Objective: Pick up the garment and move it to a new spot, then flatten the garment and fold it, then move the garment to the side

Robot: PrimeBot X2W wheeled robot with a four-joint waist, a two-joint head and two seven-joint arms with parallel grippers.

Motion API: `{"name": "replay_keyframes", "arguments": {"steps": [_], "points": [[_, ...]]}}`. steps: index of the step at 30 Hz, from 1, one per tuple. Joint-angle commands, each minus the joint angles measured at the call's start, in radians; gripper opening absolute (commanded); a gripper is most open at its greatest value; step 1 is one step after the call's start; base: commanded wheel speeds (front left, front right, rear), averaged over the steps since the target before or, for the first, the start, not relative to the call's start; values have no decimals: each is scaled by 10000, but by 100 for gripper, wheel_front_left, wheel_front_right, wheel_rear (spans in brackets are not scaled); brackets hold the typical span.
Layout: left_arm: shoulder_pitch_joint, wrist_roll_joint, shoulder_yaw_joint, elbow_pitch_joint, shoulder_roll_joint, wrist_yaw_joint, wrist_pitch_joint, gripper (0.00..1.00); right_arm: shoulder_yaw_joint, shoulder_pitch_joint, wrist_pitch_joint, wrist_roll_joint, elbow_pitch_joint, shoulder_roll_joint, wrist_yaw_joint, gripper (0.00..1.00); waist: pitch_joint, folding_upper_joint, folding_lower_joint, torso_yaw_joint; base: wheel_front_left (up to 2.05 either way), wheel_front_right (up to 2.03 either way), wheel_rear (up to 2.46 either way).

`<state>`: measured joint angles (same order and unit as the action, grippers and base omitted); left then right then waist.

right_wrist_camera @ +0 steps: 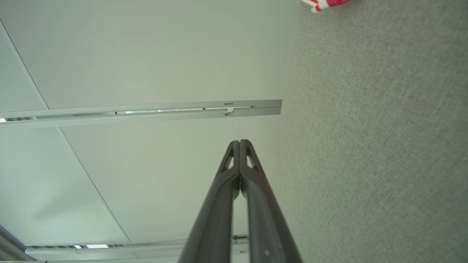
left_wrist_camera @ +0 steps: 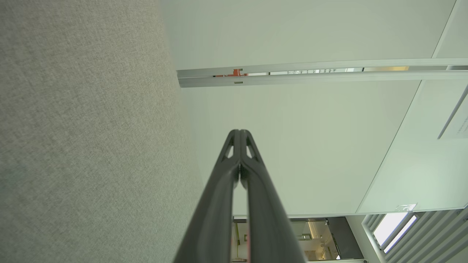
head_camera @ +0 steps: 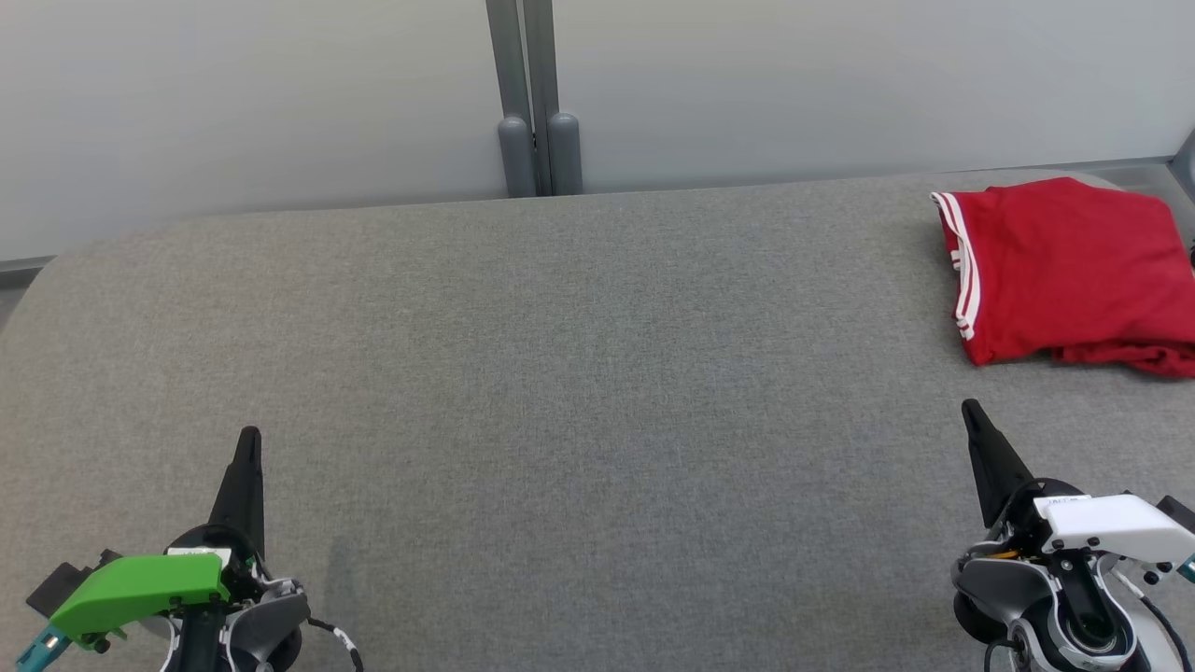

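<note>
Garment [head_camera: 1074, 271], red with white stripes, lies loosely folded at the upper right on the grey table [head_camera: 560, 373]. It looks soft, light and limp, probably best pinched at its striped edge. Both jaws are closed and empty.

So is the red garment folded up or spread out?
Folded. The red garment lies in a compact bundle, layers doubled over, white-striped edge along one side.
</note>
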<state>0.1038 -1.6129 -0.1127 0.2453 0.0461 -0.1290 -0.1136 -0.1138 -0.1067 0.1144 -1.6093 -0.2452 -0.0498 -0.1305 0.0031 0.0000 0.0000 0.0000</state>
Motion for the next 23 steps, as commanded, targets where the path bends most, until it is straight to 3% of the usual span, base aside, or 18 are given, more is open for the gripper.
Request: {"name": "replay_keyframes", "arguments": {"steps": [1,23], "points": [[123,-7,-30,8,77,-50,-39,0,-4,-60,31,-67,-10,-5,-4,0,0,0,0,0,0,0,0],[123,-7,-30,7,77,-48,-39,0,-3,-60,31,-68,-10,-5,-4,0,0,0,0,0,0,0,0]]}}
